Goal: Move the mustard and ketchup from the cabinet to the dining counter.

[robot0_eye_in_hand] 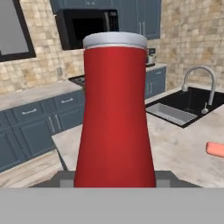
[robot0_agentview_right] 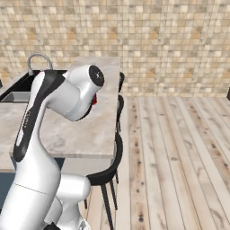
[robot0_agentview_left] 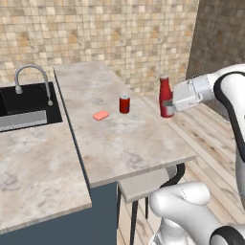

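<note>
The ketchup [robot0_agentview_left: 165, 97] stands upright over the right-hand edge of the dining counter [robot0_agentview_left: 119, 139], its base held up above the slab's top, and whether it hangs over the stone or just off it cannot be told from the left base view. The gripper [robot0_agentview_left: 167, 102] reaches in from the right and is closed around the bottle's lower body, the white hand [robot0_agentview_left: 189, 94] level behind it. To the right of that edge lies open plank floor [robot0_agentview_right: 179, 152], bare all the way to the tiled wall [robot0_agentview_right: 170, 40], so there is free room on the arm's side. On the slab, the small red can [robot0_agentview_left: 124, 104] stands near the bottle but well clear of it, and a flat pink-orange piece [robot0_agentview_left: 100, 115] (a sponge or pad, too small to name) lies just left of the can. The near half of the counter toward the front overhang is bare stone. The black sink [robot0_agentview_left: 28, 103] with its arched faucet [robot0_agentview_left: 32, 79] sits beyond a seam on the left. A stool seat [robot0_agentview_left: 143, 185] tucks under the overhang. The right base view hides the bottle behind the arm's elbow [robot0_agentview_right: 76, 92], showing a mere sliver of red, yet it shows dark stools [robot0_agentview_right: 117, 152] lined along the counter's long edge. The hand view adds the far kitchen: blue upper cabinet [robot0_eye_in_hand: 144, 17] doors, a black microwave [robot0_eye_in_hand: 87, 26] and lower drawers [robot0_eye_in_hand: 39, 127]. There the bottle fills the middle, glossy plain red, widening toward the bottom, capped by a pale grey ring.
</note>
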Controlling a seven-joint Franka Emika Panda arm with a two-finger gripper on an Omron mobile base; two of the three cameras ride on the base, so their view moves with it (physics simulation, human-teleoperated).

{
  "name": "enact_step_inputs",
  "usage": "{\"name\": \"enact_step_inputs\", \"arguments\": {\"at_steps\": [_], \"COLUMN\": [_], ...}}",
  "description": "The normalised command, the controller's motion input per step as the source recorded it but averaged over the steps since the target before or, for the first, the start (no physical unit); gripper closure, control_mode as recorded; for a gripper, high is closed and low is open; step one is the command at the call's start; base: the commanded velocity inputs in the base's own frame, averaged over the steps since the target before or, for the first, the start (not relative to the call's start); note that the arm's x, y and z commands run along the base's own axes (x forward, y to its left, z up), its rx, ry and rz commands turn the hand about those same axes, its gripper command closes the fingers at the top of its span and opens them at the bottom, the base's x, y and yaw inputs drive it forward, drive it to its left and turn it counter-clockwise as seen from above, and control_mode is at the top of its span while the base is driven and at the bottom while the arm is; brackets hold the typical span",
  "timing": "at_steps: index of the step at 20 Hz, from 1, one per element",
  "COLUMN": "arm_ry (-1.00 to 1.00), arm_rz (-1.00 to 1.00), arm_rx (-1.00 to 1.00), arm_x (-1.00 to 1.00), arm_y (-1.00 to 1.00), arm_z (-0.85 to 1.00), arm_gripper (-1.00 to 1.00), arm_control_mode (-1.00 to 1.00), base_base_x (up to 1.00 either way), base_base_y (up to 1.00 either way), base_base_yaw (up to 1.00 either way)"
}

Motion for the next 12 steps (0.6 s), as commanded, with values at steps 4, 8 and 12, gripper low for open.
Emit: {"name": "enact_step_inputs", "arguments": {"at_steps": [4,8,12], "arm_ry": [-0.10,-0.36,-0.32], "arm_rz": [0.00,0.00,0.06], "arm_rx": [-0.04,-0.14,-0.02], "arm_x": [0.32,0.24,0.25], "arm_y": [0.25,0.28,0.20], "arm_z": [-0.44,-0.52,-0.46], "arm_gripper": [1.00,1.00,1.00], "arm_control_mode": [-1.00,-1.00,-1.00], "base_base_x": [0.00,0.00,0.00], "base_base_y": [0.00,0.00,0.00], "base_base_yaw": [0.00,0.00,0.00]}}
